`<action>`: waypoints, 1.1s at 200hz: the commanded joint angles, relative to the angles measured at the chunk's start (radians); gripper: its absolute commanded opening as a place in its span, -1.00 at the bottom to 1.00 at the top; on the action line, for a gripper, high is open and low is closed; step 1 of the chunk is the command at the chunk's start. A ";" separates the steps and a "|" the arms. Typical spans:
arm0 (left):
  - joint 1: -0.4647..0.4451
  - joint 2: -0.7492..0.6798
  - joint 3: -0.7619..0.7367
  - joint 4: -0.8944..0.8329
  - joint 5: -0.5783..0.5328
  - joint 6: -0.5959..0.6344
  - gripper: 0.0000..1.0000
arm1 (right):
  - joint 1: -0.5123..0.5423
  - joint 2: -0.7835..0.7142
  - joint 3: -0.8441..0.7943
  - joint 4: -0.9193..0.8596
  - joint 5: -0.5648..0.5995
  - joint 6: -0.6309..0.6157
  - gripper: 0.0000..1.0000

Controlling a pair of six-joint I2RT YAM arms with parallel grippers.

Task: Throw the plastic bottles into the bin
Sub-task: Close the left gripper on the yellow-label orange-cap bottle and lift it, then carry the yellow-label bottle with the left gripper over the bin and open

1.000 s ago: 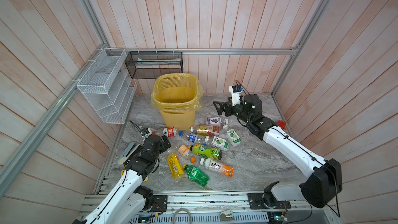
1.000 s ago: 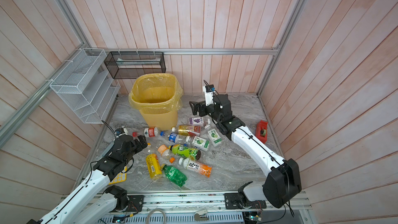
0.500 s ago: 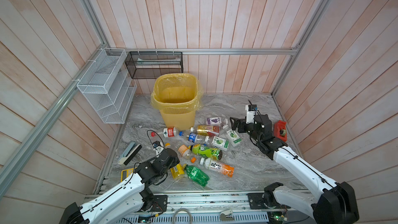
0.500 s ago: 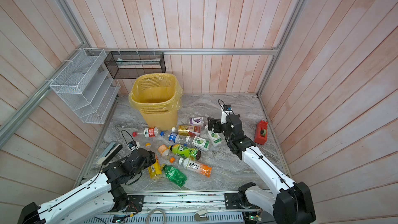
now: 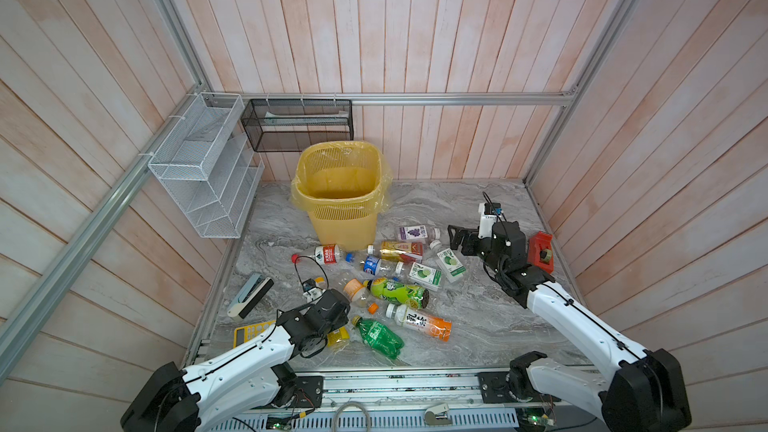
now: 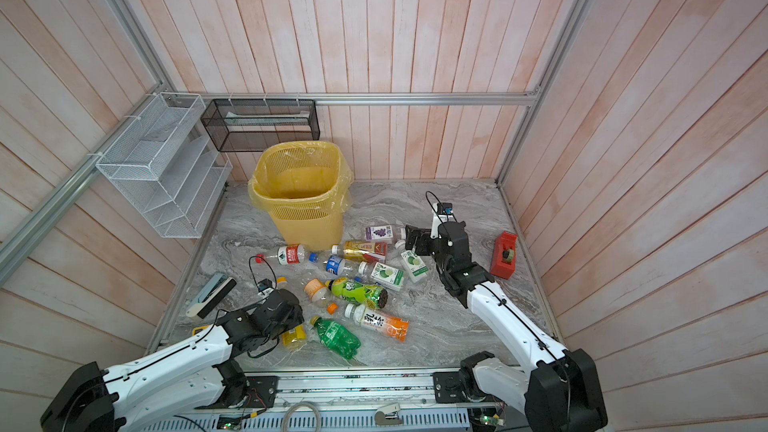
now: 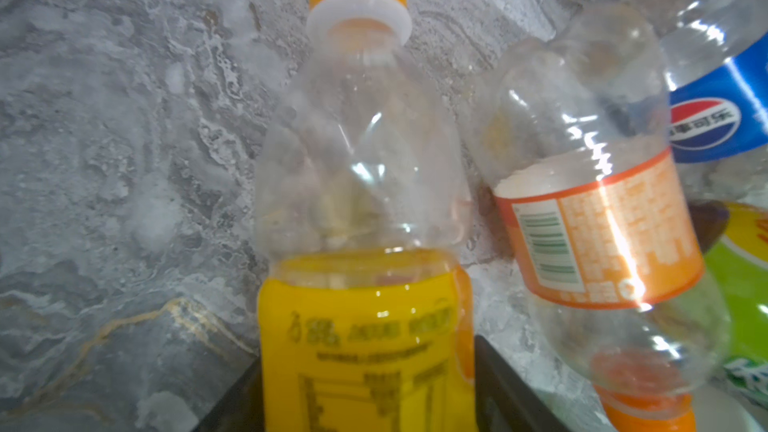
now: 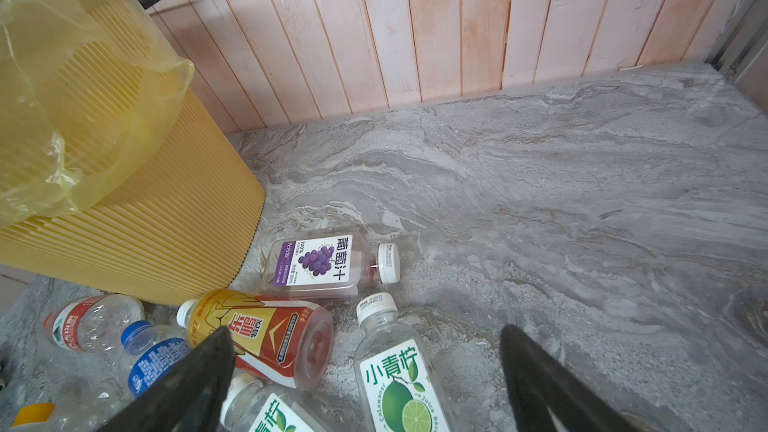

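Fingers (image 7: 503, 388) closing around yellow bottle (image 7: 365, 347) show only in left wrist view.

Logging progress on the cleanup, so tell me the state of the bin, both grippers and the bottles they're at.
Bin, upright, lined, no bottle visible inside.
Left gripper, closing on the yellow bottle.
Yellow bottle, capped, lying on the table.
Right gripper, open, empty, above the lime bottle.
Lime bottle, capped, lying on the table.

Probably a robotics lab test cell — pale wood-plank walls (image 5: 415, 27) set in an aluminium profile frame (image 5: 415, 99), a marble-pattern tabletop (image 5: 478, 209), and white robot arms (image 5: 582, 326) mounted on a metal rail (image 5: 415, 386).
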 commanded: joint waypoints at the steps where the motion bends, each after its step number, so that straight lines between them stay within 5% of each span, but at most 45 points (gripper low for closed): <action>1: -0.005 -0.014 -0.019 0.025 0.004 0.000 0.23 | -0.006 0.008 -0.010 0.023 0.003 0.013 0.99; 32: -0.006 -0.080 -0.013 -0.021 -0.020 -0.014 -0.08 | -0.006 0.008 -0.014 0.022 0.008 0.014 0.99; 83: -0.007 -0.262 0.173 -0.169 -0.216 0.062 -0.11 | -0.009 0.001 -0.026 0.031 0.046 0.010 0.99; 111: -0.007 -0.292 0.367 -0.114 -0.414 0.285 -0.08 | -0.019 -0.026 -0.051 0.032 0.076 -0.001 0.99; 137: 0.002 -0.241 0.482 0.219 -0.506 0.666 -0.04 | -0.033 -0.066 -0.068 0.020 0.100 0.005 0.99; 164: 0.128 -0.064 0.663 0.424 -0.331 0.869 0.02 | -0.037 -0.106 -0.081 0.009 0.107 0.002 0.99; 200: 0.373 0.262 0.917 0.444 0.092 0.769 0.09 | -0.040 -0.110 -0.045 0.003 0.089 -0.021 0.99; 220: 0.440 0.493 1.136 0.302 0.265 0.707 0.32 | -0.040 -0.086 -0.008 -0.017 0.029 -0.036 0.99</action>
